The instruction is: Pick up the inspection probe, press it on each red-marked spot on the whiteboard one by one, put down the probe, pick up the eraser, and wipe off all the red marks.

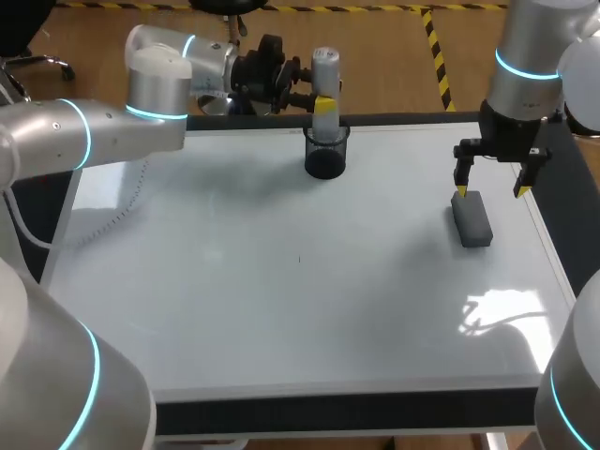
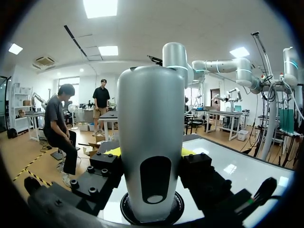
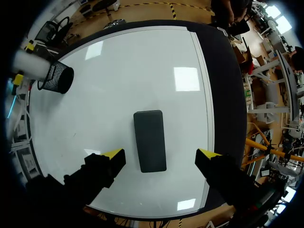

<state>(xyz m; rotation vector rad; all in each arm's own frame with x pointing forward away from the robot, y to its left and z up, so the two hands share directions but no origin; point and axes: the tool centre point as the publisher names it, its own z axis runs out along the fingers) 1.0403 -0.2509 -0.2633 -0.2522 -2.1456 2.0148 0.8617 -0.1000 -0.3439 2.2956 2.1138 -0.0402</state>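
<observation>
Left fingers point(image 2: 113, 152) clamp probe point(image 2: 149, 142) in cup point(image 1: 326, 155). Right fingers point(image 3: 114, 154) wide over eraser point(image 3: 150, 140): likely light, stiff; grip long sides.

A table point(image 1: 328, 414) is seen, topped by a whiteboard point(image 1: 281, 319) and framed by a dark border point(image 3: 222, 95), which is shown widest along the near edge and the right side. The white surface is lit from above: bright patches point(image 3: 186, 79) are reflected on it, probably from overhead lamps, and soft shadows are cast across it.
</observation>
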